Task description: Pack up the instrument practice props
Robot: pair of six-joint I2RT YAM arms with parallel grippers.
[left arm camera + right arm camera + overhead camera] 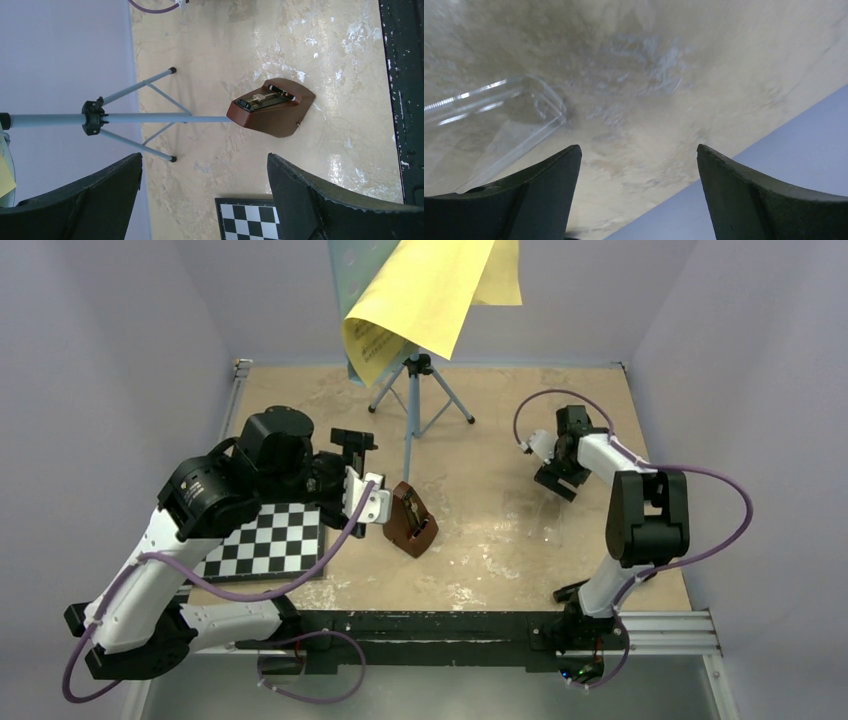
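The brown pyramid-shaped metronome stands mid-table; the left wrist view shows it ahead of the fingers. The light-blue music stand stands on its tripod at the back, and its pole shows in the left wrist view. Yellow music sheets hang over its desk. My left gripper is open and empty, just left of the metronome, not touching it. My right gripper is open and empty, low over the right side of the table.
A black-and-white chessboard lies at the front left under my left arm, and its corner shows in the left wrist view. A clear plastic container lies on the table near my right gripper. Walls close in the back and both sides.
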